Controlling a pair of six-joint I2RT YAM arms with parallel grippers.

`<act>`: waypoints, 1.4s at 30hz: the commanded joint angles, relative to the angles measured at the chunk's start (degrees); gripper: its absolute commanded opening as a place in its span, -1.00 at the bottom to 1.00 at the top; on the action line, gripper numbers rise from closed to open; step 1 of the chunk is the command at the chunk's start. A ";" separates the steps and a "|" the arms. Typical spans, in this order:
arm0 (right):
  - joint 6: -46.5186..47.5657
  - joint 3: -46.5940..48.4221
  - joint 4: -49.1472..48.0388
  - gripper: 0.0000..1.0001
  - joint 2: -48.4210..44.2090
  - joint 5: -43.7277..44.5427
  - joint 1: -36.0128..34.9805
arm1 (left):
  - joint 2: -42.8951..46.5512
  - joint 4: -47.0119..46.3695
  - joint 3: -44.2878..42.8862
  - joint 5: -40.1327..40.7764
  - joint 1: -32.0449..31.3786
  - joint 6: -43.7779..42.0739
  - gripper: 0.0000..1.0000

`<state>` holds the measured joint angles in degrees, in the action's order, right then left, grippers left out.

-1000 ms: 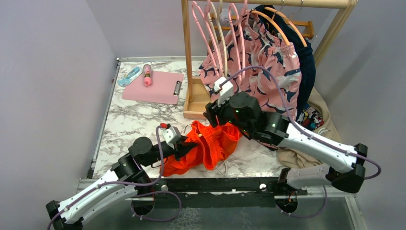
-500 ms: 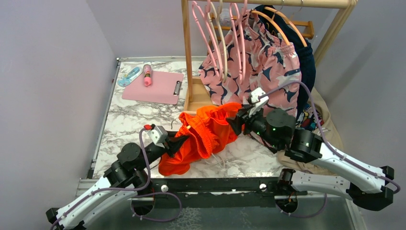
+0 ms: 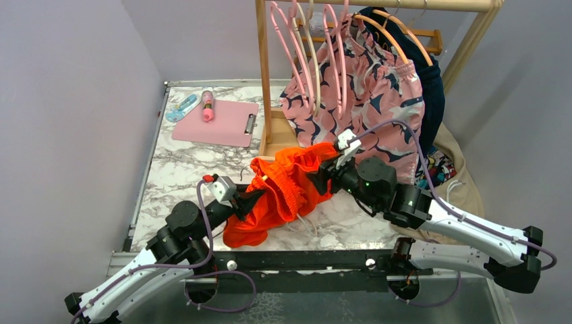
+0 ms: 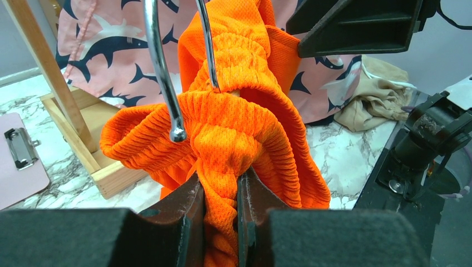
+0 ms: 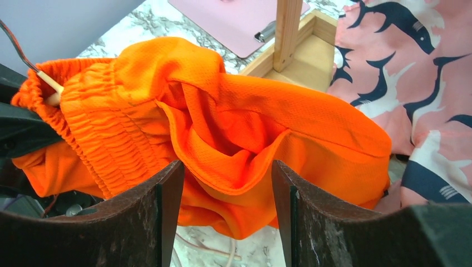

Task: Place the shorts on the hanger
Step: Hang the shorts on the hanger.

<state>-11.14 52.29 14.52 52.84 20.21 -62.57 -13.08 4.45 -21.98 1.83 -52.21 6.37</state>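
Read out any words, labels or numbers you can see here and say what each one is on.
None can be read in any view.
Pink bottle on the clipboard: any label is too small to read.
Multicoloured fabric beside the rack: print too blurred to read.
Orange shorts and shark-pattern shorts: no writing shows.

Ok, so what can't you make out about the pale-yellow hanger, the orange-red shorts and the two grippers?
Thin pale-yellow hanger: the left wrist view shows little beyond its metal hook; the bright orange-red fabric shorts bury the rest.
Right gripper: in the right wrist view its open fingers straddle fabric; whether they touch it is unclear.
Left gripper: clamped on the shorts; in the top view bunched fabric hides its fingertips.
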 commanded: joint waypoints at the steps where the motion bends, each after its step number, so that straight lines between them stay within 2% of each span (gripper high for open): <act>1: 0.82 -0.38 -7.04 0.22 0.77 -4.39 -0.07 | 0.30 -5.15 -0.66 0.98 -0.09 -0.64 -1.00; 6: 3.71 2.10 -7.86 0.17 4.14 -11.79 -0.06 | 0.08 -5.21 -0.78 0.59 -0.09 -0.83 -1.00; 11: 3.68 4.40 -5.65 -0.05 8.23 -12.61 -0.17 | 0.19 -5.07 -0.78 0.49 -0.09 -0.83 -1.00; 16: 3.69 5.54 -5.34 -0.37 9.95 -13.87 -0.15 | 0.34 -5.12 -0.79 0.48 -0.09 -0.83 -1.00; 21: 4.30 7.78 -5.38 -0.92 10.35 -16.74 -0.10 | 0.26 -5.13 -0.79 0.38 -0.10 -0.83 -1.00; 22: 4.36 8.35 -5.38 -0.98 10.38 -17.62 -0.06 | 0.18 -5.11 -0.79 0.31 -0.09 -0.81 -1.00; 33: 4.20 14.16 -3.75 -0.99 12.28 -34.37 -0.19 | 0.16 -5.11 -0.87 0.16 -0.09 -0.83 -1.00; 42: 6.43 11.79 6.97 -0.98 13.12 -29.27 -0.19 | 0.94 -4.73 -0.85 0.46 -0.09 -0.90 -1.00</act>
<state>-6.09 64.75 14.76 65.49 -8.69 -62.50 -13.43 4.60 -21.98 1.83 -52.21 6.11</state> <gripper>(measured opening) 0.016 0.204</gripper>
